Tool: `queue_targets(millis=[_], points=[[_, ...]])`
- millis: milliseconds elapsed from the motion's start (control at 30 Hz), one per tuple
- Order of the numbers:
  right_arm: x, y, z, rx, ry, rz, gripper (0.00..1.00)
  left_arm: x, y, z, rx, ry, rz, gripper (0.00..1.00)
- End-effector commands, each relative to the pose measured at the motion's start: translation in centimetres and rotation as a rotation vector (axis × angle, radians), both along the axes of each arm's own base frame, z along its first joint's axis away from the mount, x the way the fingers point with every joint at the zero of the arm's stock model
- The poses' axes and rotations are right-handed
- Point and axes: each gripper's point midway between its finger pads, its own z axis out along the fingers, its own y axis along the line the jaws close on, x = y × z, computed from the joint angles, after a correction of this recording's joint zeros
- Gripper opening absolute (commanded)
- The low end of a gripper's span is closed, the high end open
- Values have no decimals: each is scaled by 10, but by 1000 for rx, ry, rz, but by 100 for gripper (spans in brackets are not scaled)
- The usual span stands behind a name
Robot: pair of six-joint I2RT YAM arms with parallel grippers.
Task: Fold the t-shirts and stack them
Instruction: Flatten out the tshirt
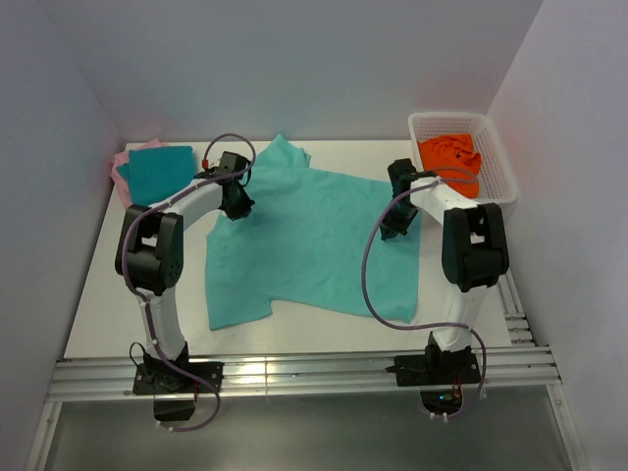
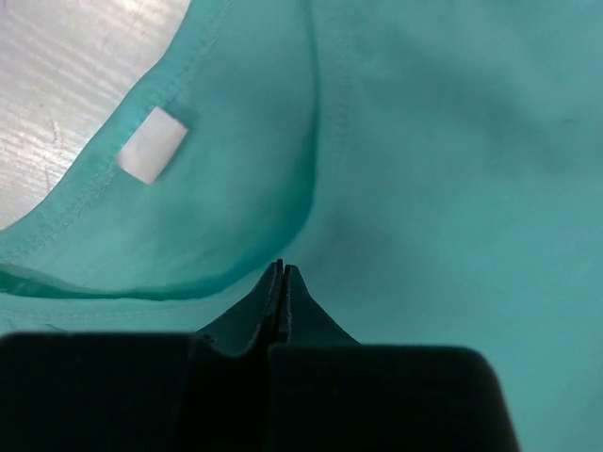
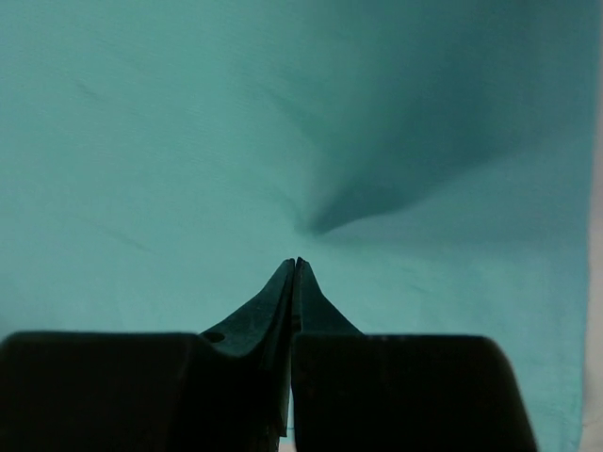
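Tension is the reason for this hold, as I judge it. My left gripper [image 2: 283, 273] is pressed shut at the neckline of the light mint-green cotton t-shirt [image 1: 314, 245], just beside the white sewn-in neck label [image 2: 151, 155]. My right gripper [image 3: 297, 264] is closed on the cloth near its right edge. Creases run into both sets of tips, so I take each to be pinching fabric. Two grips set well apart should let me carry one side over in an even fold.

The shirt lies spread across the middle of the white table [image 1: 118, 314], mostly flat, one sleeve pointing to the far side and the near hem slightly uneven. The folded darker teal tee [image 1: 162, 169] sits on the pink tee [image 1: 120, 167] at the far left corner. The white plastic basket [image 1: 500, 167] of orange cloth [image 1: 451, 157] stands far right.
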Motion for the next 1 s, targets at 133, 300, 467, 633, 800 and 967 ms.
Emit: queue_targets(millis=[133,300,467,633,800,967], points=[[40,24,-12,-46,9,68,0,-27,21,-44,21,127,35,0],[68,41,-17,-39,10,99,0,-50,42,-53,26,163,98,0],[94,55,-20,-37,8,124,0,-68,60,-60,32,196,149,0],[101,62,-19,-25,-1,118,0,-59,68,-55,41,177,143,0],[91,60,-18,-23,-3,112,0,-24,74,-37,57,123,126,0],[87,56,13,-46,-66,126,12,11,81,14,85,20,134,1]])
